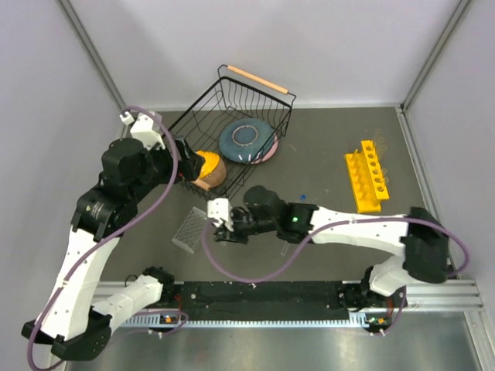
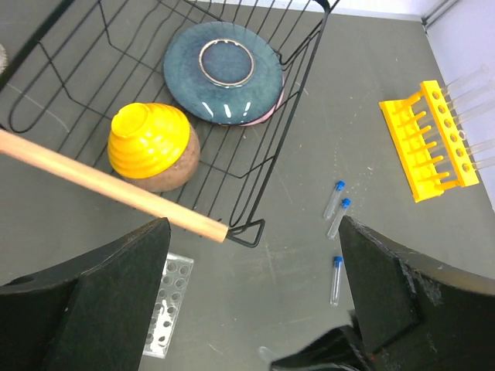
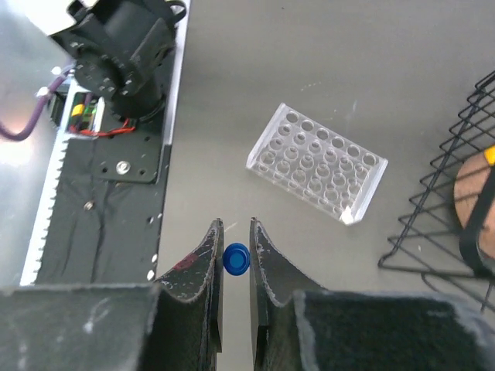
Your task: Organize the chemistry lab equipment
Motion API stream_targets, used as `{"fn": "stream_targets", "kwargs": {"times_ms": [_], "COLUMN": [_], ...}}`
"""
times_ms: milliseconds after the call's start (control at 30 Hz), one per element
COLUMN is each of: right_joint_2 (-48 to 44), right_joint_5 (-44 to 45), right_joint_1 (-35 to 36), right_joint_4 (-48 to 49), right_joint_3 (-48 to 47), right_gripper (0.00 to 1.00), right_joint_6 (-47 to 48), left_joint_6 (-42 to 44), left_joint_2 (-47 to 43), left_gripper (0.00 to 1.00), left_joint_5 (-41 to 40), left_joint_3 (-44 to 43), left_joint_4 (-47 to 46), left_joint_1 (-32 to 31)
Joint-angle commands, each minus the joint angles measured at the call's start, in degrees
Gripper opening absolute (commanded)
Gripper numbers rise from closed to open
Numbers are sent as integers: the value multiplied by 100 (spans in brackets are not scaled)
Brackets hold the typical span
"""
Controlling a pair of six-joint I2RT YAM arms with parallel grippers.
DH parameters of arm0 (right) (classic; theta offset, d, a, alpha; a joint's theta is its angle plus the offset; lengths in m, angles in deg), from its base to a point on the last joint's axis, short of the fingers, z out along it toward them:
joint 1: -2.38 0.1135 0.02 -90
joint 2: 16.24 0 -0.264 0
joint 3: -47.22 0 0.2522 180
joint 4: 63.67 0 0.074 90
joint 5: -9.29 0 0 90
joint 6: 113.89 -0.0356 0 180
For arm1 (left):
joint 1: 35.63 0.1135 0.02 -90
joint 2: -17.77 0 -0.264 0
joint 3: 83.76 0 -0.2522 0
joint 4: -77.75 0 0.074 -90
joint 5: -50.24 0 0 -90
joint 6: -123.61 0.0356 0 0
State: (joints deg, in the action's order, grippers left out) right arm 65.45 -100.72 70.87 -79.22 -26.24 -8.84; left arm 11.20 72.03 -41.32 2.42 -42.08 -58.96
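Three small clear tubes with blue caps (image 2: pixel 339 218) lie loose on the dark grey table top (image 1: pixel 325 139), in the open stretch between the black wire basket with wooden handles (image 1: pixel 232 116) and the yellow holed plastic rack (image 1: pixel 366 182). Two of them sit close together and almost parallel, and the third lies a little apart, nearer the arms. A fourth blue-capped tube (image 3: pixel 236 260) is pinched in the right gripper (image 3: pixel 235 230). Its jaws are drawn tight in on the tube, so that only the round cap shows between the two black fingers. Seen from above, this gripper hangs just beside the clear rectangular plastic tube rack (image 3: pixel 317 166). That rack lies flat on the table close to the basket's near corner, and its rows of holes face up, apart from the fingertips. The left gripper (image 2: pixel 254 232) is held high over the basket's near edge, by one pale wooden handle, with its jaws spread wide and nothing between them. The yellow rack stands at the right side of the table, well apart from both grippers, and long thin clear glass rods (image 2: pixel 468 77) poke out of its holes. Inside the basket a round blue glazed plate (image 2: pixel 224 73) lies beside an upturned yellow-orange ribbed bowl (image 2: pixel 147 139), which sits over something brown.
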Motion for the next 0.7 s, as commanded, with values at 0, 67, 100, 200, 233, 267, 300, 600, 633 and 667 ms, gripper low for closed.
{"fn": "stream_targets", "kwargs": {"times_ms": [0, 67, 100, 200, 233, 267, 300, 600, 633, 667], "right_joint_2": [820, 1339, 1480, 1981, 2113, 2297, 2403, 3133, 3177, 3212], "right_joint_5": [41, 15, 6, 50, 59, 102, 111, 331, 392, 427], "right_joint_1": [147, 165, 174, 270, 288, 314, 340, 385, 385, 385], "right_joint_4": [907, 995, 1022, 1118, 1136, 1154, 1180, 1321, 1364, 1391], "right_joint_3": [-963, -1376, -1499, -1930, -2088, -2168, -2247, -2608, -2634, -2634], "right_gripper": [3, 3, 3, 3, 3, 3, 3, 4, 4, 4], "right_joint_6": [86, 16, 7, -28, -46, -107, -142, -424, -432, -415], "left_joint_6": [246, 273, 316, 369, 369, 378, 387, 501, 492, 484], "left_joint_2": [-416, -582, -618, -785, -872, -899, -943, -1189, -1224, -1242], "left_gripper": [96, 96, 96, 96, 96, 96, 96, 96, 96, 96], "left_joint_5": [-327, -441, -450, -608, -634, -704, -740, -942, -934, -934], "left_joint_3": [42, 42, 25, -10, -11, -19, -19, 59, 86, 104], "left_joint_4": [122, 245, 289, 456, 491, 509, 518, 694, 694, 685], "left_joint_1": [30, 30, 30, 30, 30, 30, 30, 30, 30, 30]}}
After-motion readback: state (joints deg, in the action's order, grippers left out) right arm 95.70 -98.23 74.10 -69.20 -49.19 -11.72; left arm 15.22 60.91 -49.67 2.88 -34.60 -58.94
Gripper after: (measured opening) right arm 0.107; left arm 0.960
